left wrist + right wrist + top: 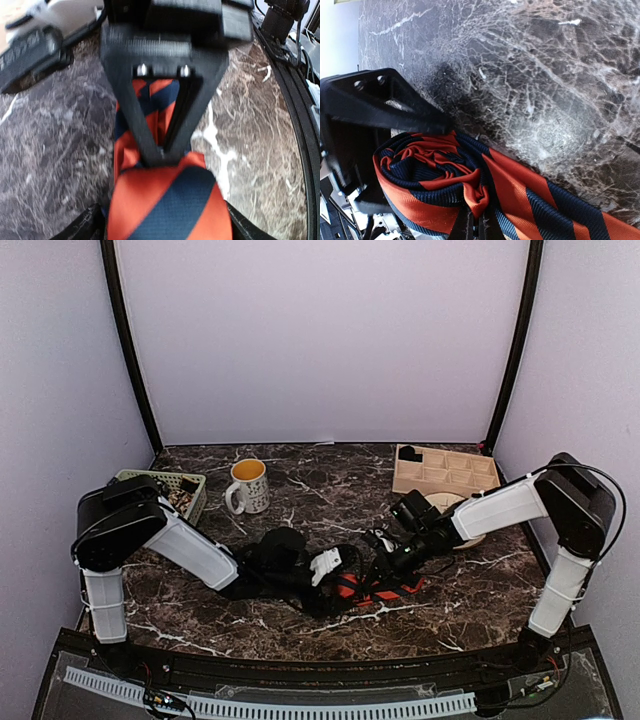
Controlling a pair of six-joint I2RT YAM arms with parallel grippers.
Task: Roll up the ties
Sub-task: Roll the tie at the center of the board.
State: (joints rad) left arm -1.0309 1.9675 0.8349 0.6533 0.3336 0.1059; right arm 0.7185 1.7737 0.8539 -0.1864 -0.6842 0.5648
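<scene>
While the right fingers pinch the striped tie, the left fingers spread wide — straddling it.

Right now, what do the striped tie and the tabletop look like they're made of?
The striped tie looks like woven fabric, maybe silk or polyester: fine weave texture, slight sheen, soft folds. The tabletop looks like polished dark marble or a marble-print laminate: white veins, faint glare; which, I cannot tell.

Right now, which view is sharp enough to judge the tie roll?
Right wrist view: sharpest, tie weave and marble table crisp, top-left corner washed out. Left wrist view: soft all over, right pincer blurred up close. Top view: evenly lit, but tie small, partly hidden.
</scene>
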